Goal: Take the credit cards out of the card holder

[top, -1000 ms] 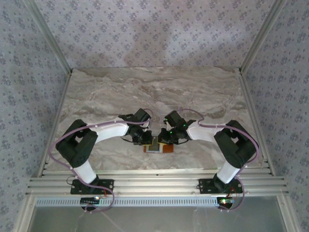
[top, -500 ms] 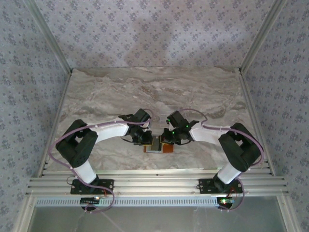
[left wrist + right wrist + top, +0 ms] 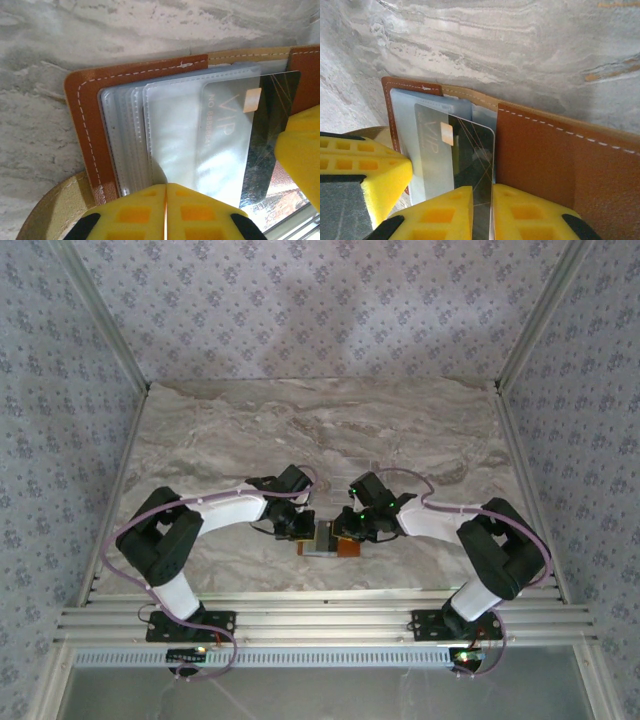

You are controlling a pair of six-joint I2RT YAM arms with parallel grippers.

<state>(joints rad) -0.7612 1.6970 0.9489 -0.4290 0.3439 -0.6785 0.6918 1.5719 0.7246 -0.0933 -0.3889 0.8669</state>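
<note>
One card holder (image 3: 324,541), brown leather with pale stitching, lay opened flat on the bench (image 3: 300,430), close to its near edge and about midway along it, between the two arms. A stack of clear sleeves (image 3: 170,130) sat on the leaf nearer the left arm. One credit card (image 3: 470,155), lettered "VIP" with a small gold chip, lay partly inside the top sleeve, its dark glossy end sticking out over the fold towards the bare brown leaf. The left hand (image 3: 165,192) had its yellow pads pressed together at the edge of the sleeves; whether a sleeve was caught between them could not be told. The right hand (image 3: 482,195) had its pads narrowly parted over the card's dark end, which showed in the gap. Whether they touched the card could not be told.
</note>
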